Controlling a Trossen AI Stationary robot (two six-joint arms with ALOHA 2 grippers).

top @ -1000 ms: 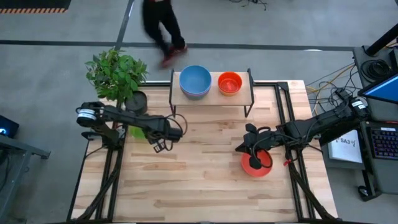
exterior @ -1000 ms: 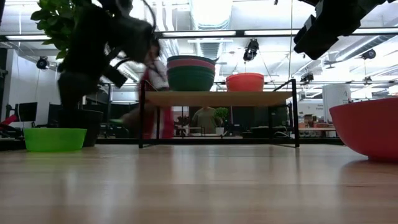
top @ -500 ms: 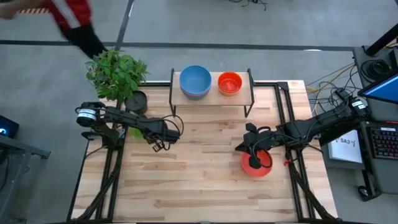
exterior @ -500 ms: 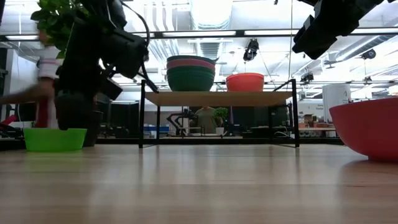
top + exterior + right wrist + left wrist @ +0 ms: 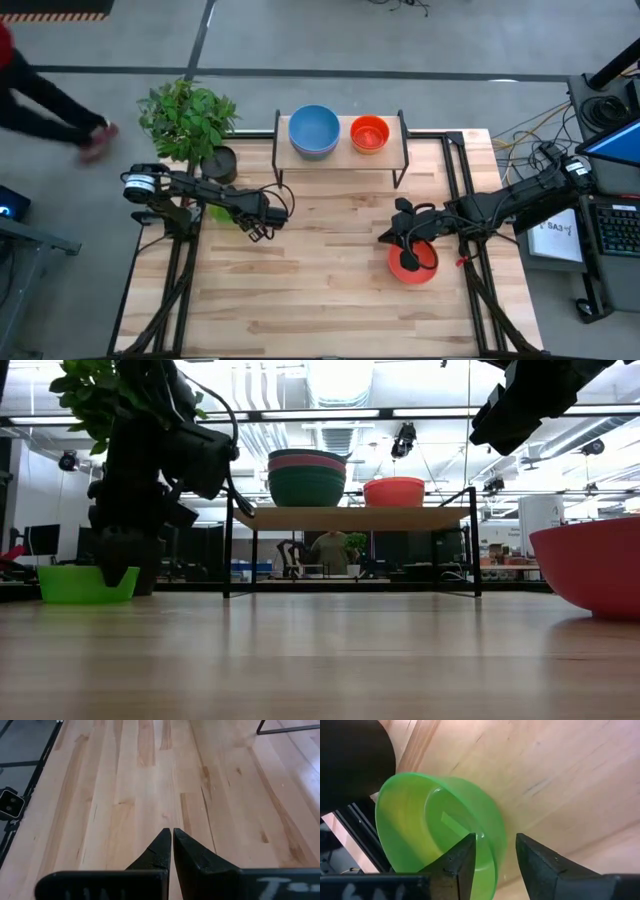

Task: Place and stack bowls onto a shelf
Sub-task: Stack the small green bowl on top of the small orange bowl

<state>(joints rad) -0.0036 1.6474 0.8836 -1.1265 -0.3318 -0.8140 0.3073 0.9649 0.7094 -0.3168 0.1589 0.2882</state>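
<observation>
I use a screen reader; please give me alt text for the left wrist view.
The left claw, fingers open, straddles the near rim of a lime green bowl lying on the light wooden table, one finger inside and one outside.

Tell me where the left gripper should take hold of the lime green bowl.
Probably by the rim. The lime green bowl sits upright, mouth open, on the table, and the left gripper already straddles its near wall with open fingers. Come down from above, one finger inside, one outside.

Grey floor [image 5: 420,40], ceiling strip lights [image 5: 330,412], person [image 5: 40,95] walking.
</observation>
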